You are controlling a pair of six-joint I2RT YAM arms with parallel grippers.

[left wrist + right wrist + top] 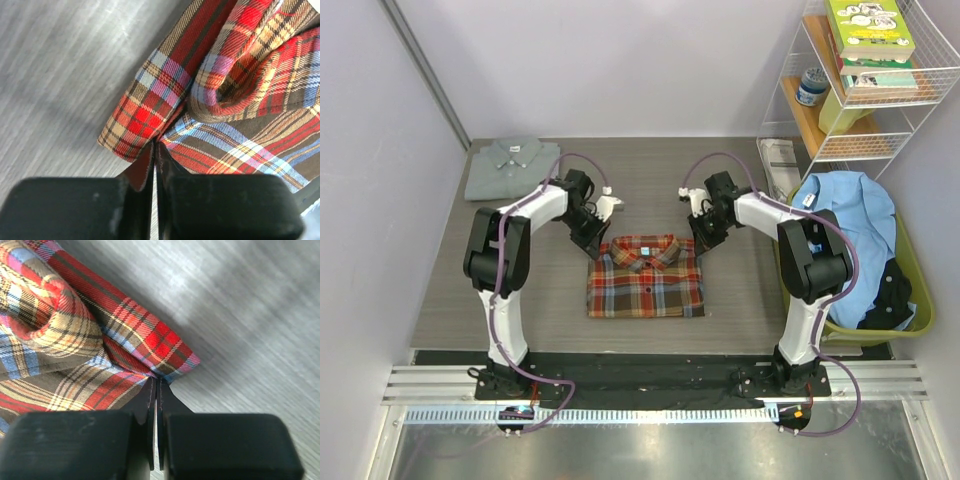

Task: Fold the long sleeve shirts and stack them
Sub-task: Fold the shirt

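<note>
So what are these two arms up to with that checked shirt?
Both arms are working on the plaid shirt, which lies folded on the table. The left gripper and right gripper each pinch one collar-end corner. A grey shirt sits folded at the far left corner.

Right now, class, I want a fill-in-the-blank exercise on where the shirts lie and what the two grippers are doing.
The left gripper and the right gripper are each ___ on a corner of the plaid shirt.
The grey shirt lies folded at the far ___ corner of the table.
The blue shirt hangs over the basket standing to the ___ of the table.
Missing words: shut, left, right.
</note>
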